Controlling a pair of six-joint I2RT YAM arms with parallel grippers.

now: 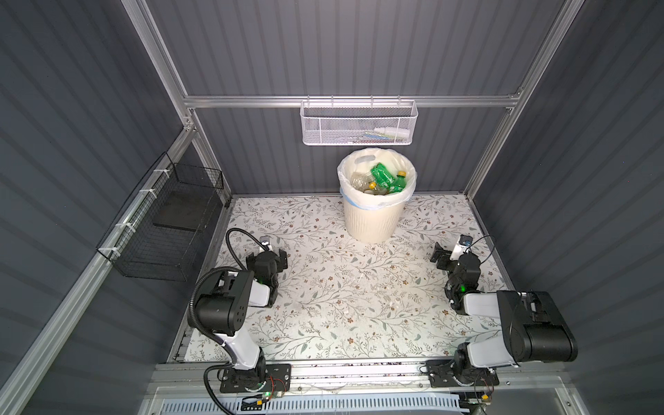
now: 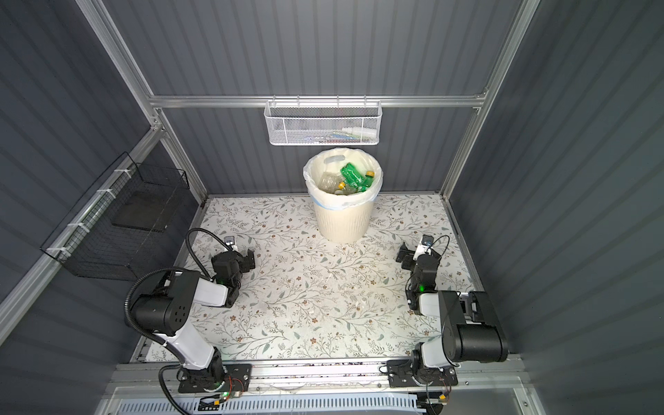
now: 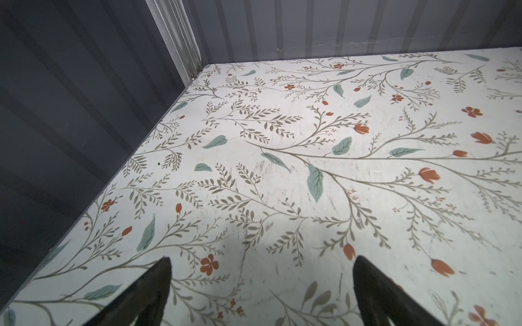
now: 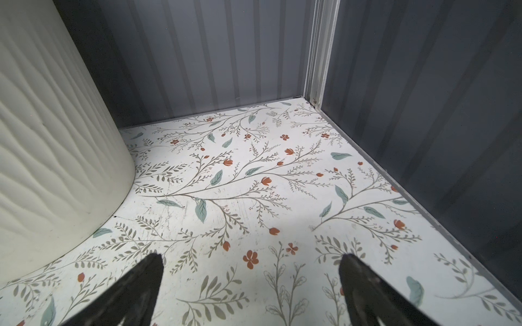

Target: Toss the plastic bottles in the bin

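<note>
Endgame, by the look of it: plastic bottles [image 1: 383,176] heaped inside the bin [image 1: 372,220] at the back of the worktop [image 1: 341,309].
Left pincer [image 3: 262,259] and right pincer [image 4: 252,255] both spread wide, gripping nothing, low over the floral surface on opposite flanks, well apart. No stray bottle anywhere on the surface in both top views or either wrist view. Next, most likely nothing to fetch: one last scan for strays, then parking.

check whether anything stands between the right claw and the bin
nothing visible does: only a stretch of floral table lies between the open, empty right claw and the bin. the plastic bottles in view already lie inside it
</note>
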